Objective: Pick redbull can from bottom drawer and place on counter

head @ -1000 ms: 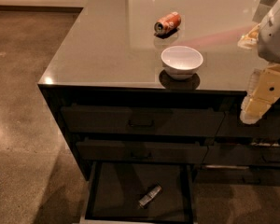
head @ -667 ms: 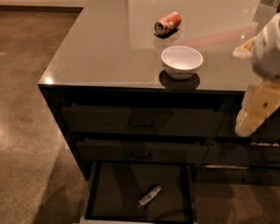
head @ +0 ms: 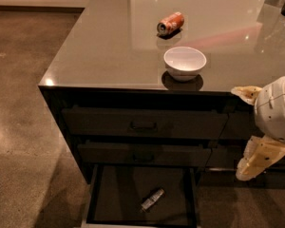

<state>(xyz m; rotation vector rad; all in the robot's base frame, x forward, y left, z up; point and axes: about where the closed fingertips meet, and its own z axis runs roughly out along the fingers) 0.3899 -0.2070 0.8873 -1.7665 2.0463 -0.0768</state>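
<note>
The redbull can (head: 152, 199) lies on its side on the dark floor of the open bottom drawer (head: 115, 189), near the middle front. The counter (head: 109, 46) tops the dark cabinet above it. My gripper (head: 244, 127) hangs at the right, in front of the cabinet at the height of the upper drawers. It is well to the right of and above the can. Its cream fingers (head: 258, 158) stand apart with nothing between them.
A white bowl (head: 185, 61) stands near the counter's front edge. An orange-red can (head: 170, 23) lies on its side behind it. Two shut handled drawers (head: 143, 124) sit above the open one. Brown floor lies to the left.
My gripper has come down and a little to the left, from counter-edge height to in front of the drawers. The can, bowl and drawers have not moved.
</note>
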